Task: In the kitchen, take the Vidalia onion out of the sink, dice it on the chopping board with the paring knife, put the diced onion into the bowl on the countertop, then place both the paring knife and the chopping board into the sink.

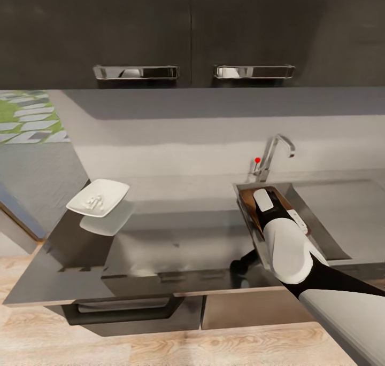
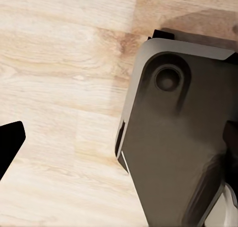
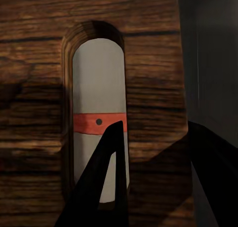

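Note:
The brown chopping board (image 1: 247, 197) leans inside the sink (image 1: 331, 211) against its near-left wall. My right arm (image 1: 286, 248) reaches down onto it. My right gripper (image 3: 153, 132) straddles the strip of chopping board (image 3: 39, 88) between the handle slot (image 3: 99, 78) and the board's edge, shut on it. Through the slot shows a pale strip with a red band (image 3: 99, 121); I cannot tell whether it is the paring knife. The white bowl (image 1: 115, 187) sits on the countertop (image 1: 176, 232) at the left with diced onion (image 1: 96, 200) in it. The whole Vidalia onion is out of view. My left gripper (image 2: 119, 142) hangs open over the floor.
The chrome tap (image 1: 275, 152) with a red knob (image 1: 257, 160) stands behind the sink. Black wall cabinets (image 1: 187, 29) with chrome handles hang above. A drawer front (image 1: 128, 307) sits below the counter edge. Light wooden floor (image 2: 59, 63) and part of my base (image 2: 173, 152) lie under the left wrist.

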